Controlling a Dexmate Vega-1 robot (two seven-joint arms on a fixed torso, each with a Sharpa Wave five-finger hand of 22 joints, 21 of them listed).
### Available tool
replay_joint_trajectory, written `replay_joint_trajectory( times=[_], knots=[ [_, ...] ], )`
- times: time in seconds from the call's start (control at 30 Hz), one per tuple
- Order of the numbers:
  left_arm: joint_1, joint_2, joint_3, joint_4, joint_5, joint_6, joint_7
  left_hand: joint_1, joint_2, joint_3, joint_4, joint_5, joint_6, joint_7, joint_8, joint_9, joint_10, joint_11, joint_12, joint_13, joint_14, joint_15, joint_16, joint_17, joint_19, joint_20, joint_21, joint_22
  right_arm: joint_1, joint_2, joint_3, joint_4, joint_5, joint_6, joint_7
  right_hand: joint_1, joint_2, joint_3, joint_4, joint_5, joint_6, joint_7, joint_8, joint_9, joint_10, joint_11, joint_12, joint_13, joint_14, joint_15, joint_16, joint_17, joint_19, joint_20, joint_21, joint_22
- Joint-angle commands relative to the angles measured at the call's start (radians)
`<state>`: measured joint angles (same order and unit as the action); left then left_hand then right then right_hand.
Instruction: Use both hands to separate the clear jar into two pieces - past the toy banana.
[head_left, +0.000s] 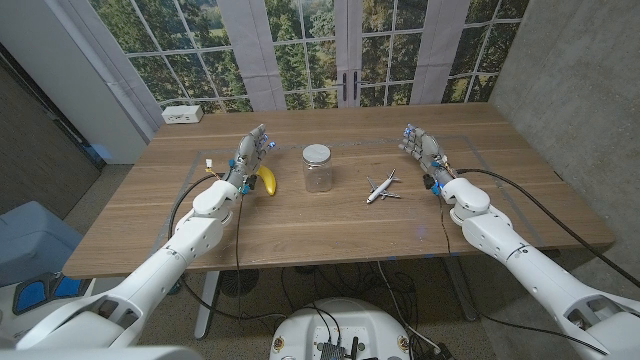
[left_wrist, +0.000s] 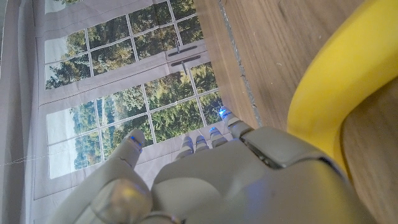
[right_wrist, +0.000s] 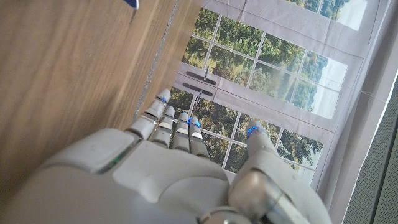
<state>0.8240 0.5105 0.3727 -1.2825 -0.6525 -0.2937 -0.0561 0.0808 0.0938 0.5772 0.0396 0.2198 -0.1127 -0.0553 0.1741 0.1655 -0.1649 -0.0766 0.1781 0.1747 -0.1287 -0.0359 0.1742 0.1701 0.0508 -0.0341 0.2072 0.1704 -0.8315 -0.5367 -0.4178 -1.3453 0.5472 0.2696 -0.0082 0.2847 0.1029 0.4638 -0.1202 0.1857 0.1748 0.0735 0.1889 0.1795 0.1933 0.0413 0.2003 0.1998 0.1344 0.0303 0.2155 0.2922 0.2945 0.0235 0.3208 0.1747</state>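
The clear jar (head_left: 317, 169) with a white lid stands upright mid-table. A yellow toy banana (head_left: 267, 180) lies just to its left, seen large as the toy banana (left_wrist: 336, 93) in the left wrist view. My left hand (head_left: 252, 155) stands beside the banana, on the side away from the jar, fingers apart and holding nothing; its palm is the left hand (left_wrist: 205, 180) in its own wrist view. My right hand (head_left: 424, 150) stands well to the right of the jar, fingers extended and empty, shown as the right hand (right_wrist: 168, 168).
A small white toy airplane (head_left: 381, 187) lies between the jar and my right hand. A white box (head_left: 183, 114) sits at the table's far left corner. Windows stand behind the wooden table (head_left: 330, 225), and a concrete wall to its right.
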Motion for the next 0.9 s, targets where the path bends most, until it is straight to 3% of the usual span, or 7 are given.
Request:
replay_joint_trajectory(
  times=[0.03, 0.3, 0.9],
  knots=[
    [-0.002, 0.004, 0.001, 0.002, -0.004, 0.003, -0.013, -0.003, 0.050, 0.005, 0.000, 0.006, -0.004, 0.003, 0.006, 0.004, -0.001, 0.006, 0.010, 0.001, -0.003, -0.037, 0.006, 0.004, 0.014, -0.016, 0.006, 0.002, 0.004, -0.019, -0.036, -0.035, -0.063, 0.014, 0.011, 0.019, -0.003, 0.003, -0.013, 0.002, 0.010, 0.004, 0.008, 0.002, 0.015, 0.001, 0.007, 0.002, 0.008, -0.003, 0.009, 0.001, 0.008, 0.007, -0.001, 0.005],
    [0.002, 0.007, 0.000, -0.001, -0.007, 0.002, -0.016, -0.004, 0.048, 0.006, -0.002, 0.006, 0.000, 0.003, 0.007, 0.004, 0.004, 0.005, 0.012, 0.001, 0.002, -0.035, 0.007, 0.003, 0.020, -0.014, 0.006, 0.003, 0.006, -0.022, -0.056, -0.048, -0.096, 0.033, 0.026, 0.043, -0.014, 0.005, -0.039, 0.006, 0.032, 0.016, 0.015, 0.003, 0.041, 0.012, 0.014, 0.003, 0.023, -0.015, 0.014, -0.005, 0.042, -0.026, 0.004, 0.005],
    [0.007, 0.012, -0.003, -0.005, -0.011, 0.004, -0.020, -0.008, 0.045, 0.007, -0.004, 0.007, 0.003, 0.006, 0.008, 0.004, 0.007, 0.007, 0.013, 0.001, 0.006, -0.033, 0.007, 0.003, 0.025, -0.012, 0.004, 0.003, 0.032, -0.015, -0.105, -0.055, -0.157, 0.038, 0.059, 0.070, -0.019, 0.010, -0.053, 0.011, 0.034, 0.019, 0.014, 0.004, 0.042, 0.012, 0.011, 0.004, 0.025, -0.018, 0.013, -0.012, 0.049, -0.027, -0.002, 0.004]
  ],
)
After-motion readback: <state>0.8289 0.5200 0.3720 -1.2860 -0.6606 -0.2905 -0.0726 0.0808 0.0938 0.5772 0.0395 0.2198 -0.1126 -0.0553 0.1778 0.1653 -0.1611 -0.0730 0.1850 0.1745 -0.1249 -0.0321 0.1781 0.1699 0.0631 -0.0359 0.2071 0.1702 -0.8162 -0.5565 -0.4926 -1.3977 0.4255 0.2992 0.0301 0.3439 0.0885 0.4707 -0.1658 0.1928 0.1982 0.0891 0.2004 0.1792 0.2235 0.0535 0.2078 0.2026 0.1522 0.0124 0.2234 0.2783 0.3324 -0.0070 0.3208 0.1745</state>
